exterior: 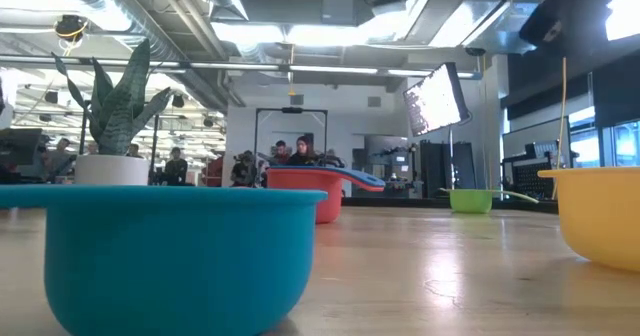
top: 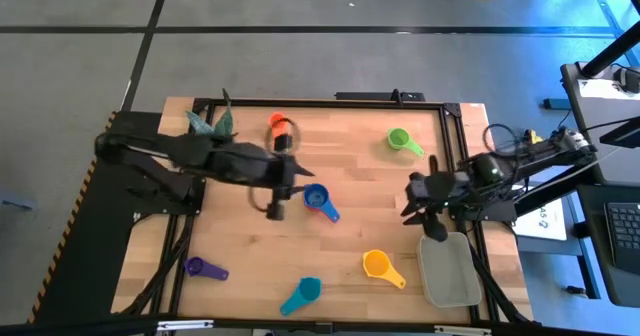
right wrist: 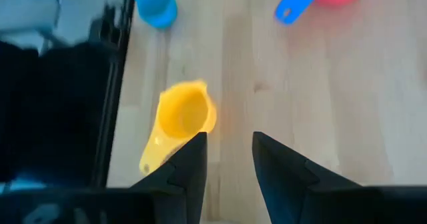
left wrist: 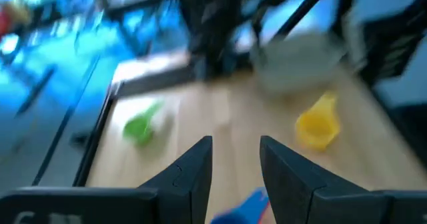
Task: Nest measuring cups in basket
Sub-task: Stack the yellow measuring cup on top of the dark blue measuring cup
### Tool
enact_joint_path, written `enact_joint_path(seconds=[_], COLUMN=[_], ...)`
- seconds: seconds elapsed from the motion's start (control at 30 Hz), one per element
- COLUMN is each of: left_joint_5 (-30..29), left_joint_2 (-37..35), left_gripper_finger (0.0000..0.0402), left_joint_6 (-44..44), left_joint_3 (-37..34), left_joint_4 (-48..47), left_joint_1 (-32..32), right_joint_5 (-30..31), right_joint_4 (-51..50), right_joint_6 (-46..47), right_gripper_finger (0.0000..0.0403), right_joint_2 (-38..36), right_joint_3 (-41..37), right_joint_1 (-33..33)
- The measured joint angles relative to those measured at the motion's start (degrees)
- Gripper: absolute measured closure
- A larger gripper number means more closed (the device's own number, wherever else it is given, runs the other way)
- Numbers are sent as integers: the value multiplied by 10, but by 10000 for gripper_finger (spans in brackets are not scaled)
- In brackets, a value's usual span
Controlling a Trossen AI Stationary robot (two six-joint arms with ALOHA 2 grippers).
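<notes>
Wooden surface is carrying 7 visible cups; the basket is sitting at its right edge. Left tool, jaws parted and empty, is hovering beside the blue cup: centre on its rim. Right tool, parted, is moving.

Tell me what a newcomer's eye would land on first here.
The bright cups scattered over the wooden table: orange cup and green cup at the far side, blue cup and red cup mid-table, yellow cup, teal cup and purple cup along the near edge. The left gripper hangs open beside the blue cup. The right gripper hangs open beside the basket, which holds no cups, at the near right corner.
</notes>
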Motion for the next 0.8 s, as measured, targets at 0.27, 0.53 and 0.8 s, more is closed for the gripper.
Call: enact_joint_path(seconds=[0.27, 0.53, 0.8], left_joint_5=[33, 19, -29], left_joint_2=[-145, -219, -244], left_gripper_finger=[282, 282, 282], left_joint_6=[-12, -23, -32], left_joint_3=[-222, -386, -477], left_joint_4=[217, 365, 436], left_joint_1=[-10, -73, -136], right_joint_5=[-3, 11, 15], right_joint_4=[-35, -50, -45], right_joint_6=[-29, 12, 85], right_gripper_finger=[279, 279, 279], right_joint_2=[162, 309, 386], right_joint_3=[135, 185, 185], right_joint_1=[35, 71, 88])
